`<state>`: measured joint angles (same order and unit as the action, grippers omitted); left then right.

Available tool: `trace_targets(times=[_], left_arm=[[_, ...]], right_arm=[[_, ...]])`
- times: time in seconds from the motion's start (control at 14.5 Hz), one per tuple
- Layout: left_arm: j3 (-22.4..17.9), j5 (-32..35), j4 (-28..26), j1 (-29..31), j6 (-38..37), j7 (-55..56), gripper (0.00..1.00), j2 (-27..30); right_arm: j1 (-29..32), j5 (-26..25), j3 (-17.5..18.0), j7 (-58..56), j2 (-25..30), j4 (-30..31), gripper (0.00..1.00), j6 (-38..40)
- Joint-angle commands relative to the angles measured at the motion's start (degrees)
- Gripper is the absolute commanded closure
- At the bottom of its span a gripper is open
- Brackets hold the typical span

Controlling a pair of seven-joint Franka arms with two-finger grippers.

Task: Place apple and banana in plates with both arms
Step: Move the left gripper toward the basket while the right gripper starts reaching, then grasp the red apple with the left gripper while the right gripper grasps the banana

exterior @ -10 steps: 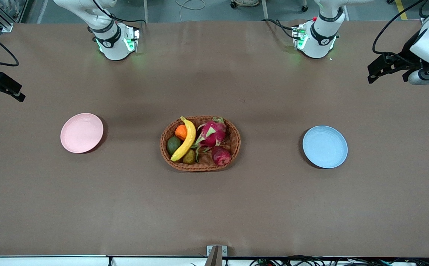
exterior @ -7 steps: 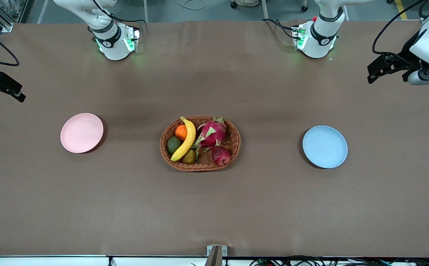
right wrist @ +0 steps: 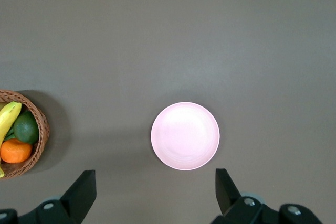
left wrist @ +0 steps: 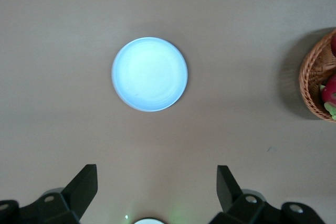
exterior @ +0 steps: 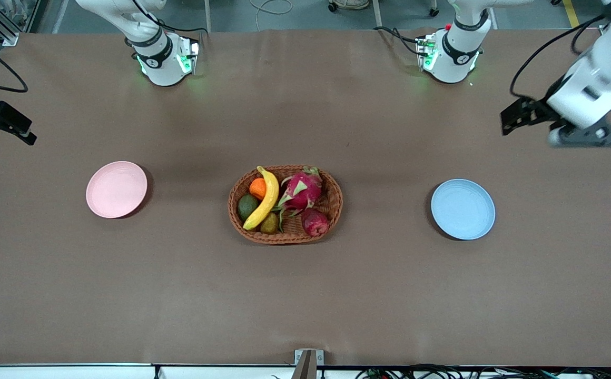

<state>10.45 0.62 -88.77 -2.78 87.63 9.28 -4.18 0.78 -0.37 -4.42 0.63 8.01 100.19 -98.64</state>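
Over at the right arm's end of the table, the right gripper [exterior: 1, 123] hangs up in the air above bare tabletop, fingers spread wide with nothing between them. The right wrist view confirms it: the two black fingertips [right wrist: 84, 190] stand far apart, and the pink plate [right wrist: 185, 136] shows in the gap between them, well below and untouched.

The pink plate [exterior: 116, 189] sits flat on the brown table [exterior: 179, 295], bare, well apart from the wicker basket [exterior: 335, 208] at the middle of the table.

In the basket, the banana [exterior: 267, 198] lies on the side toward the right arm's end, its curved length resting over an orange [exterior: 257, 188], an avocado [exterior: 247, 206] and a small brownish fruit [exterior: 269, 223]. The dragon fruit [exterior: 301, 192] fills the middle, and the apple [exterior: 314, 222] sits just beside it, nearer the front camera, against the basket's rim. Both task fruits are far from either set of fingers.

The blue plate [exterior: 462, 209] lies bare toward the left arm's end.

The left gripper [exterior: 526, 113] hovers above open table, near that end. Its fingers [left wrist: 83, 184] are wide apart and hold nothing, with the blue plate [left wrist: 149, 74] seen below between them.
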Motion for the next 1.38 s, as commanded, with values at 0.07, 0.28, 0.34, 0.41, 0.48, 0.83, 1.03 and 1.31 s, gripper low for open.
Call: trace_targets(times=[0.07, 0.28, 0.34, 0.41, 0.48, 0.83, 1.03, 1.31], left_arm=[[1.24, -0.01, 2.82, -4.06, 7.45, 7.65, 0.00, -8.72], [1.15, 0.08, 2.99, -9.07, 11.14, 17.40, 0.00, -14.96], [1.15, -0.01, 2.99, -10.30, 13.77, 20.39, 0.00, -16.46], [1.15, -0.44, 2.99, -11.71, 15.97, 23.64, 0.00, -18.04], [1.15, -0.53, 3.08, -13.11, 17.91, 27.85, 0.00, -19.71], [1.24, -0.62, 4.91, -20.68, 30.75, 52.03, 0.00, -27.53], [1.15, -0.54, 9.31, -23.32, 33.29, 58.73, 0.00, -33.07], [1.15, -0.62, 9.58, -25.34, 44.27, 65.15, 0.00, -37.21]], right_arm=[[1.07, -1.03, 0.64, 0.34, 1.04, 0.53, 0.00, -0.15], [0.72, -1.03, 0.64, 0.43, 1.04, 0.62, 0.00, -0.06], [0.63, -1.03, 0.64, 0.16, 0.78, 0.62, 0.00, -0.06], [0.45, -1.03, 0.64, 0.25, -0.10, 0.62, 0.00, -0.06], [0.10, -1.03, 0.64, 0.25, -1.06, 0.62, 0.00, -0.15], [-3.66, -0.68, 0.56, 0.51, -10.71, -1.92, 0.00, -1.47], [-8.23, -2.17, 0.56, 0.34, -17.66, -3.95, 0.00, -1.37], [-11.05, -1.92, 0.73, 0.69, -24.44, -6.33, 0.00, -1.73]])
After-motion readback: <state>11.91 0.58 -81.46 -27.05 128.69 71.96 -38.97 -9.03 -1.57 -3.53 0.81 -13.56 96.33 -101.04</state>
